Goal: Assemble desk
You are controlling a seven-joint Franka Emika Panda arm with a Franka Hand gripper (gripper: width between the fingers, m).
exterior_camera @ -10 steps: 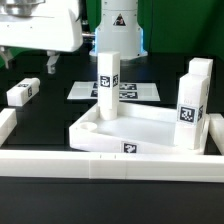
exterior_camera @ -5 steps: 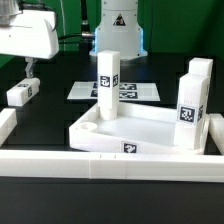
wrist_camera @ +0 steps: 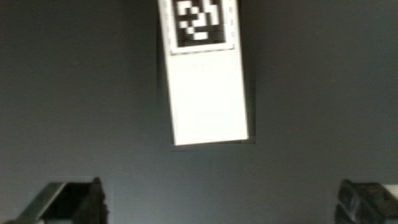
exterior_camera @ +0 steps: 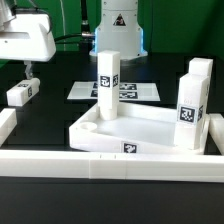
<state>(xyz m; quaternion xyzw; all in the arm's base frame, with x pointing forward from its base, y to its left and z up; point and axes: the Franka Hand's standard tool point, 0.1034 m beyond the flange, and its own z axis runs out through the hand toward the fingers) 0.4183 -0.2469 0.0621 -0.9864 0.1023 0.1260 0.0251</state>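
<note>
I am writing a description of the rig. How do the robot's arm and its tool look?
In the exterior view the arm's end is a boxy white housing with a dark underside, and a thin pale finger hangs below. In the wrist view the tool shows two dark, blocky fingertips. Dark cables are discernible behind the housing.

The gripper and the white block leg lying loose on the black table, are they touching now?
Apart. In the wrist view the open gripper has dark table showing between its fingertips and the end of the white block leg; the exterior view shows it above the leg.
</note>
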